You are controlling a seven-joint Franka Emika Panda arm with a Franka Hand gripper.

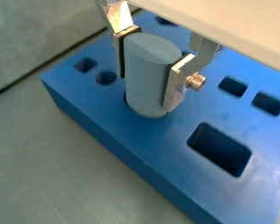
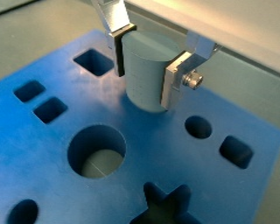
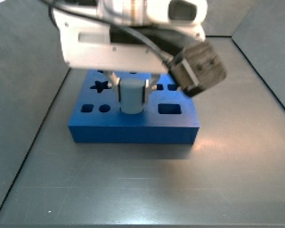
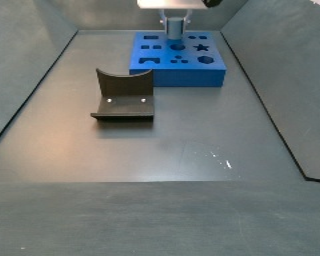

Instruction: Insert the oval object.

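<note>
The oval object (image 1: 149,74) is a pale grey-blue peg standing upright, its lower end down in a hole of the blue block (image 1: 130,144). It shows in both wrist views (image 2: 149,74) and in a side view (image 3: 133,93). My gripper (image 1: 150,63) is over the block with its silver fingers (image 1: 180,80) pressed on the peg's two sides, shut on it. It also shows in the wrist view (image 2: 150,63). In a side view the gripper (image 4: 178,22) stands over the block (image 4: 179,58) at the far end of the floor.
The blue block has several shaped holes: a round one (image 2: 98,150), a rectangular one (image 1: 222,147), a star-shaped one (image 3: 101,86). The dark olive-brown curved piece (image 4: 123,96) lies on the grey floor, left of centre. Grey walls enclose the floor.
</note>
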